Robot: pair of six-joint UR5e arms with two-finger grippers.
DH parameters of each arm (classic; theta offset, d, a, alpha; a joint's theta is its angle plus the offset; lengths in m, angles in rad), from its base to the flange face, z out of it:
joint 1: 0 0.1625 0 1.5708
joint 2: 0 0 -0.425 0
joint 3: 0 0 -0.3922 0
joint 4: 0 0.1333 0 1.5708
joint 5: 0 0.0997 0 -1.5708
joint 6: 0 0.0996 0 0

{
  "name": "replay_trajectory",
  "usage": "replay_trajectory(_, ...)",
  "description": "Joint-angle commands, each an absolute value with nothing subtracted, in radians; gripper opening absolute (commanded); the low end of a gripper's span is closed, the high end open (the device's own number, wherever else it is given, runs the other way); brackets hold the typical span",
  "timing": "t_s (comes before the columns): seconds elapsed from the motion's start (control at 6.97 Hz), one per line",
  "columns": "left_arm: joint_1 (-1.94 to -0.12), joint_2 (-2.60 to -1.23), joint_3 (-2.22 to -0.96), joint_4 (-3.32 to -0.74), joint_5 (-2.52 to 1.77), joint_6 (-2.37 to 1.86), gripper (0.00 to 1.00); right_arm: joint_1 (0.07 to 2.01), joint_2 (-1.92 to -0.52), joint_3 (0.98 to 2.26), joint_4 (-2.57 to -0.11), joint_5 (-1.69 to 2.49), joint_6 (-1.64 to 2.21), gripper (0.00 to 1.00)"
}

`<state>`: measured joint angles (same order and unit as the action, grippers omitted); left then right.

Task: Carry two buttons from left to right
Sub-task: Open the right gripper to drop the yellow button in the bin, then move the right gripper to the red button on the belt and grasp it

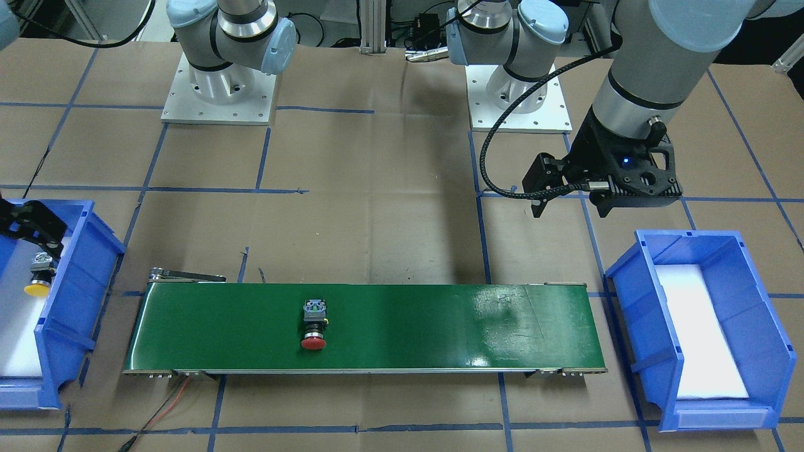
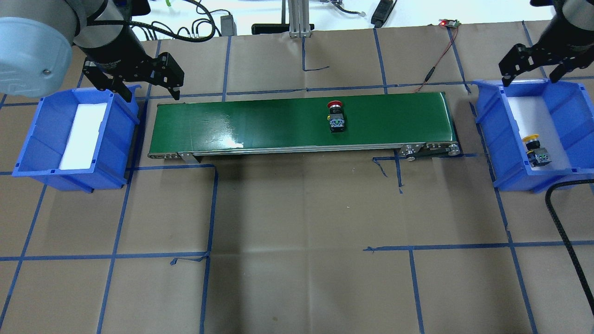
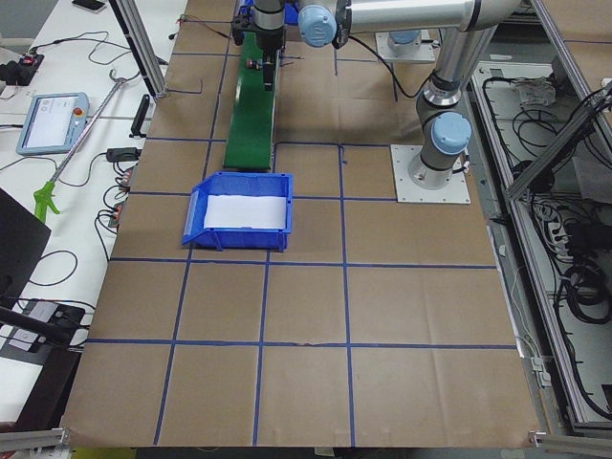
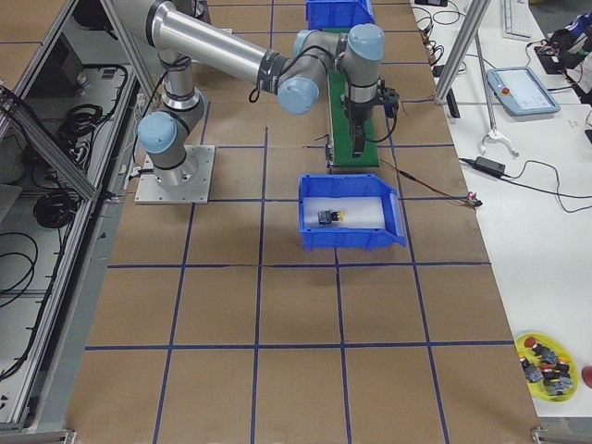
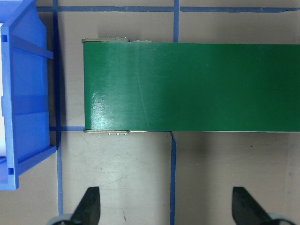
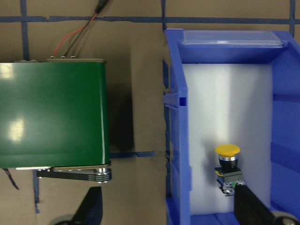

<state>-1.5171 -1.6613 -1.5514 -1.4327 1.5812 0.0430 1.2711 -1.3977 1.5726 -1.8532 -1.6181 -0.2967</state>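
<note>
Green belting fills the middle of the view from across the table. On the long green conveyor belt [image 1: 440, 326] a red-capped push-button switch with a black collar [image 1: 313, 324] lies on its side, a little past the middle toward the right arm's end. The left gripper [image 1: 571, 210] hangs high near the belt's left end, beside the empty blue plastic left bin with a white foam liner [image 1: 647, 351]. Its jaws are spread and hold nothing.

From overhead, the yellow-capped push-button switch [image 2: 536, 150] already lies in the blue plastic right bin [image 2: 487, 125], so one delivery of two looks done. The right gripper [image 2: 530, 76] hovers over that bin's far rim, jaws spread and empty, well apart from the red button.

The two side cameras show each arm reaching out over its own end of the belt, too small to add more.

The left wrist camera looks straight down on the belt's bare left end, with the fingertips [image 5: 89, 206] wide apart. The right wrist camera shows the belt's bare right end and, in the bin, the yellow button on the foam.

The step in hand appears to be the red button's passage to the right. The next move likely calls for the right gripper to shift from the bin to the belt, come down around the button's body, pinch it and carry it to the bin.
</note>
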Motion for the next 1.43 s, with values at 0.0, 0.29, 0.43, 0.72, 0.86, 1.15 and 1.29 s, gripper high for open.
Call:
replay_trajectory(0.0, -1.517, -1.660, -1.552, -1.433, 1.580, 0.041, 1.00, 1.479, -1.431, 1.569, -1.853, -1.618, -0.112, 1.00)
replay_trajectory(0.29, -1.517, -1.660, -1.551, -1.433, 1.578, 0.041, 1.00, 1.607, -1.408, 1.572, -1.864, -1.580, 0.042, 1.00)
replay_trajectory(0.43, -1.517, -1.661, -1.551, -1.433, 1.580, 0.041, 1.00, 1.611, -1.388, 1.583, -1.870, -1.459, 0.052, 1.00)
replay_trajectory(0.72, -1.517, -1.658, -1.552, -1.433, 1.578, 0.041, 1.00, 1.612, -1.318, 1.611, -1.870, -1.457, 0.049, 1.00)
replay_trajectory(0.86, -1.517, -1.658, -1.551, -1.433, 1.578, 0.041, 1.00, 1.611, -1.277, 1.612, -1.871, -1.460, 0.051, 0.99)
replay_trajectory(1.15, -1.517, -1.658, -1.551, -1.433, 1.578, 0.041, 1.00, 1.611, -1.203, 1.597, -1.887, -1.462, 0.054, 0.98)
replay_trajectory(1.29, -1.517, -1.657, -1.551, -1.433, 1.578, 0.041, 1.00, 1.612, -1.172, 1.586, -1.897, -1.462, 0.055, 0.96)
